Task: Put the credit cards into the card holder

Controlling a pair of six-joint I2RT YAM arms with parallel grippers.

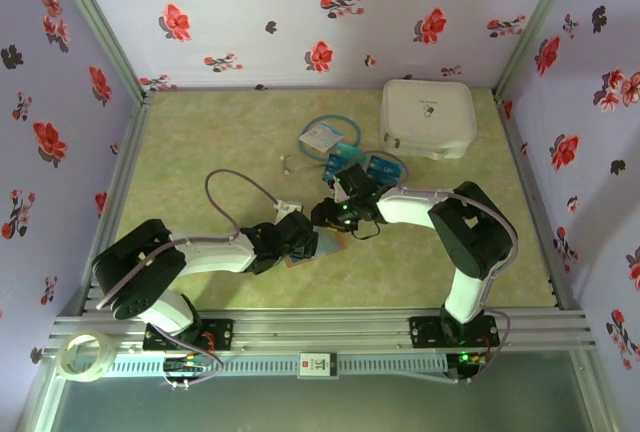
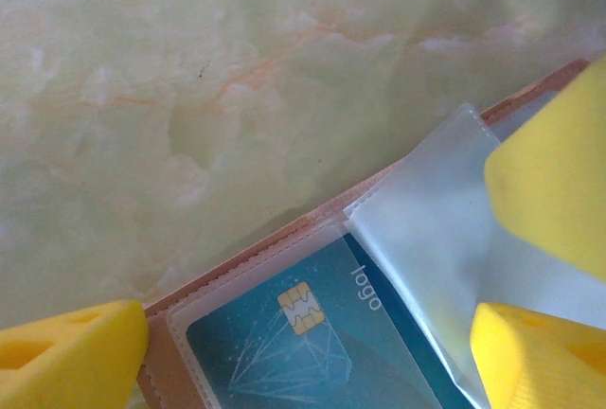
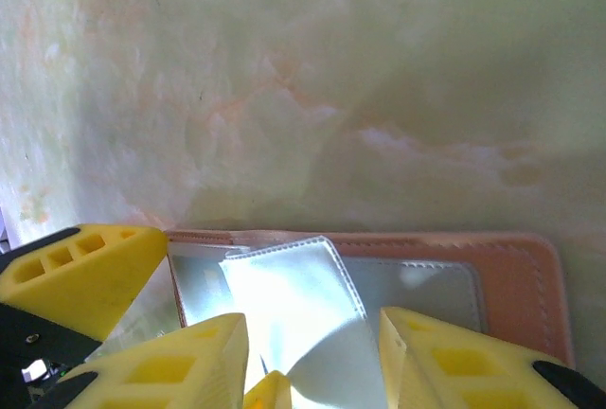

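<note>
Card holder [image 3: 516,272]: reddish-brown, lying open and flat on the table [image 2: 189,97], at the centre of the overhead frame beneath both end effectors. One teal card [image 2: 284,352] is seated in a clear pocket, lower middle of the left wrist view. Loose credit cards [image 1: 385,167] lie just above the holder in the overhead frame, below the white case [image 1: 428,117]. Clear sleeve [image 3: 294,300]: one leaf lifted. Left end effector [image 2: 308,328]: wide, holding nothing, spanning the holder. Right end effector [image 3: 311,319]: half-parted, astride the lifted leaf, with no clamp to be made out. Handling, as judged: pin the holder flat and hold the leaf up, so a free pocket mouth is exposed before a card is fetched. The overhead view places the loose cards; the left wrist view reads the seated card's chip and print, too small from overhead.
</note>
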